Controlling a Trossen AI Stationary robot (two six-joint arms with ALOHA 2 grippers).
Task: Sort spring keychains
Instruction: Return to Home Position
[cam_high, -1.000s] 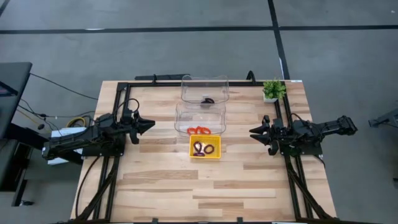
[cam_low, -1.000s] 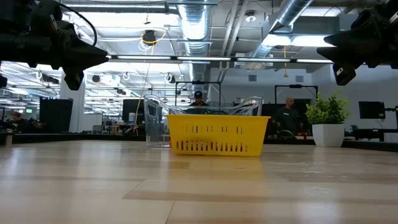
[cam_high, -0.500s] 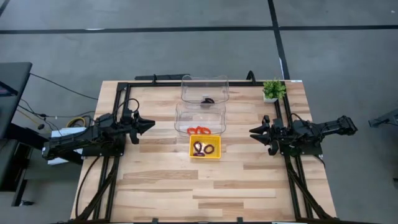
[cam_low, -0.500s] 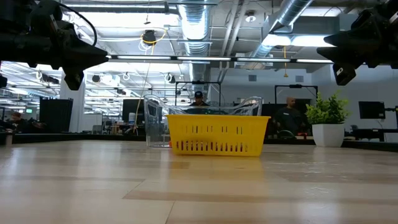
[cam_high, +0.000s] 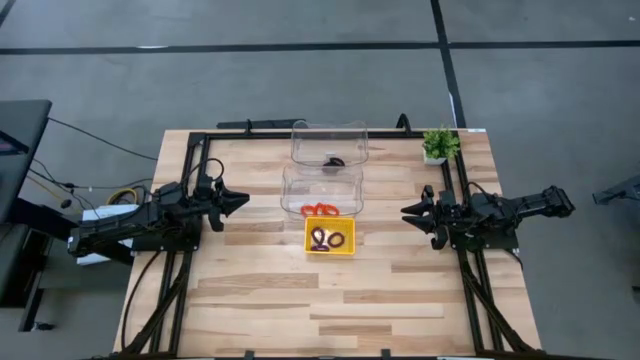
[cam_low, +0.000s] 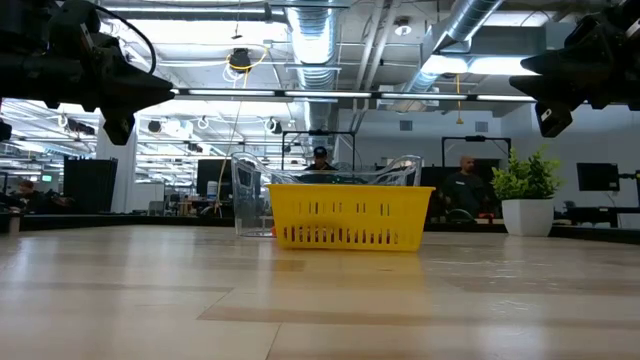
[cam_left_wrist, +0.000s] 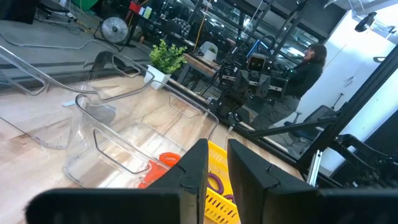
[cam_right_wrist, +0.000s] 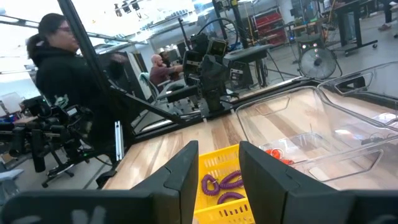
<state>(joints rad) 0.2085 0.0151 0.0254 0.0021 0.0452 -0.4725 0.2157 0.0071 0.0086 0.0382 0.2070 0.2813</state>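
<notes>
I'm running this from afar in an open robotics lab. Bare ducts (cam_low: 315, 40) run overhead, and people (cam_low: 463, 188) are among other robot rigs (cam_right_wrist: 211, 68) beyond my table (cam_high: 260, 290).

Camera layout, four views.
High: straight down on whole desk (cam_high: 260, 290). Low: desk height, level, facing room. Wrists: close, each looking inward across desk from opposite sides. All four share the yellow tray (cam_high: 308, 238).

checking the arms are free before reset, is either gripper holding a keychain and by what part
Nothing is held. The left gripper and the right gripper hover at either side of the table, nothing between their fingers.
</notes>
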